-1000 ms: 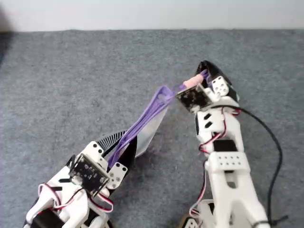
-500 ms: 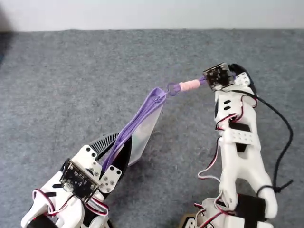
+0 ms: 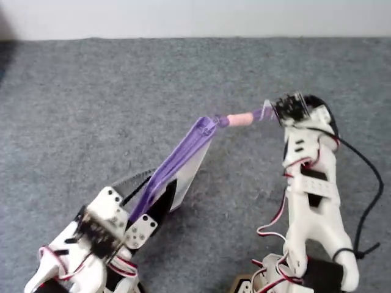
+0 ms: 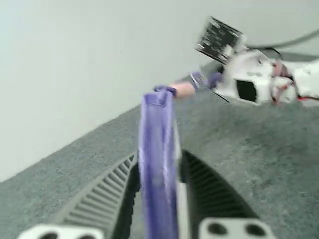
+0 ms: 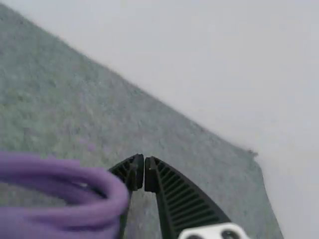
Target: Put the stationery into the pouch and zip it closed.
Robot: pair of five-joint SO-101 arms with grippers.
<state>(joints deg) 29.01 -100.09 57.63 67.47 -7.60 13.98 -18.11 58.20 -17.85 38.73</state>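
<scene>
Pouch (image 3: pixel 178 160) is off the mat (image 3: pixel 85 104), held out on a diagonal betw. the two arms; long flat shape, purple woven zip band along the top edge, pale see-through plastic panel hanging below it.

L gripper (image 3: pixel 146 196) has the near end. In the L wrist view its black ribbed fingers (image 4: pixel 212 191) sit either side of the purple band (image 4: pixel 158 164), opening around it, w/ the band running straight up the middle away from the lens.

At the far end a small purple ring joins a short pink tag (image 3: pixel 240 119), a soft-looking cylinder. Past the tag is a thin purple cord (image 3: pixel 261 113) that runs up beside the R gripper (image 3: pixel 270 111).

In the R wrist view the R gripper's tapered black fingers (image 5: pixel 172 191), ridged on the inner faces, are pressed nearly together w/ only a hairline slit at the tips; the cord (image 5: pixel 65 191) curves as a smooth rounded loop just beside them. The loop isn't betw. the fingers; they're shut on nothing.

Mat is grey, fuzzy, felt-like; plain pale wall (image 3: pixel 183 18) behind it. Both arms are white plastic w/ red, white and black wires.
</scene>
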